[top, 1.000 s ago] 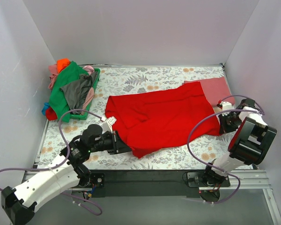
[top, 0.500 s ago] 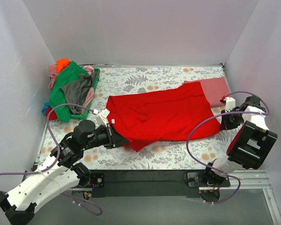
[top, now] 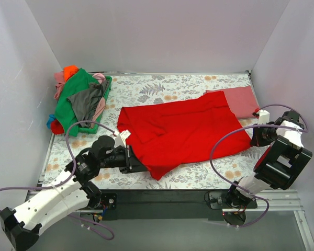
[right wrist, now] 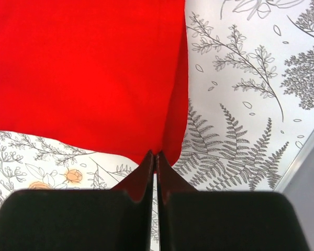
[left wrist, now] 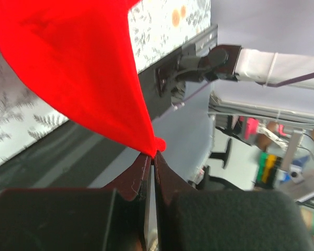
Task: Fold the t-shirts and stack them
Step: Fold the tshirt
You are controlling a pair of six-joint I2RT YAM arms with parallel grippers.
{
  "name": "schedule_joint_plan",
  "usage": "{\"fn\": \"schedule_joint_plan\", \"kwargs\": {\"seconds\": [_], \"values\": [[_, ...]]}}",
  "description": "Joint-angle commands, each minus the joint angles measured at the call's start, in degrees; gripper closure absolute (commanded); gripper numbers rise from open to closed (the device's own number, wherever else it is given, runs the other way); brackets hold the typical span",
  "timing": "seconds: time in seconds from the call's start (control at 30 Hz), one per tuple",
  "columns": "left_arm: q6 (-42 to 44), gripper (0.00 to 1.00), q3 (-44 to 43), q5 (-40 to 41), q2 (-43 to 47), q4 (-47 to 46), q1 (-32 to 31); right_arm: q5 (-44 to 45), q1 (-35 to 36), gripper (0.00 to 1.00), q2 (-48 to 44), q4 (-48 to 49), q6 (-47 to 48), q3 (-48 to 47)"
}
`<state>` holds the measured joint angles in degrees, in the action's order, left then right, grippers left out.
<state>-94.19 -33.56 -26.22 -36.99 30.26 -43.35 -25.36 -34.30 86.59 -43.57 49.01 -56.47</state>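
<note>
A large bright red t-shirt lies spread across the middle of the floral table cloth. My left gripper is shut on its near-left corner; the left wrist view shows the red cloth pinched at the fingertips and lifted. My right gripper is shut on the shirt's right edge; the right wrist view shows the red cloth at the fingertips, low over the table. A dull rose-red t-shirt lies flat at the back right, partly under the red one. More t-shirts, green, grey, pink and orange, are heaped at the back left.
The heap sits in a green basket by the left wall. White walls close in the table on three sides. The black rail with the arm bases runs along the near edge. Purple cables loop from both arms.
My left gripper has drawn the shirt's near-left corner out to the left and then back toward the near right. My right gripper has shifted slightly further right with the shirt's edge.
</note>
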Motion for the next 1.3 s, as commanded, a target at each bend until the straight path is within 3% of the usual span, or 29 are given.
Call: {"fn": "schedule_joint_plan", "kwargs": {"seconds": [0.0,0.2,0.37,0.5,0.77,0.9,1.0,1.1,1.27], "values": [[-5.03,1.0,2.0,-7.08,-0.8,-1.69,-0.24,-2.49,-1.38,0.99,-0.9,-0.73,2.66,-1.54],[-15.39,1.0,3.85,-11.04,-0.1,-2.93,-0.77,-5.22,-1.38,0.99,2.18,-0.9,2.23,-3.47],[-27.51,1.0,8.33,-13.15,5.61,-1.79,-2.87,-6.1,-1.38,0.99,3.94,-0.81,1.96,-4.18],[-31.14,1.0,10.8,-15.61,6.24,-0.38,-3.93,-6.8,-1.38,0.99,4.38,-0.81,1.79,-4.62],[-31.22,1.0,8.69,-16.15,-12.12,-6.26,-4.81,-9.09,-1.29,0.99,4.64,-0.73,1.0,-4.97],[-40.88,1.0,10.19,-18.26,-17.67,-16.79,-8.49,-9.26,-1.29,0.99,5.26,-0.73,1.0,-5.67],[-39.68,1.0,4.92,-17.9,-22.23,-14.9,-10.17,-9.7,-1.2,0.99,5.43,-0.73,1.0,-5.93],[-34.14,1.0,0.62,-16.59,-24.35,-6.99,-10.52,-9.97,-0.85,0.99,5.61,-0.73,0.99,-5.85],[-30.79,1.0,1.3,-15.71,-23.48,-2.06,-10.52,-10.32,-0.5,0.99,5.52,-0.81,1.0,-5.76]]}}
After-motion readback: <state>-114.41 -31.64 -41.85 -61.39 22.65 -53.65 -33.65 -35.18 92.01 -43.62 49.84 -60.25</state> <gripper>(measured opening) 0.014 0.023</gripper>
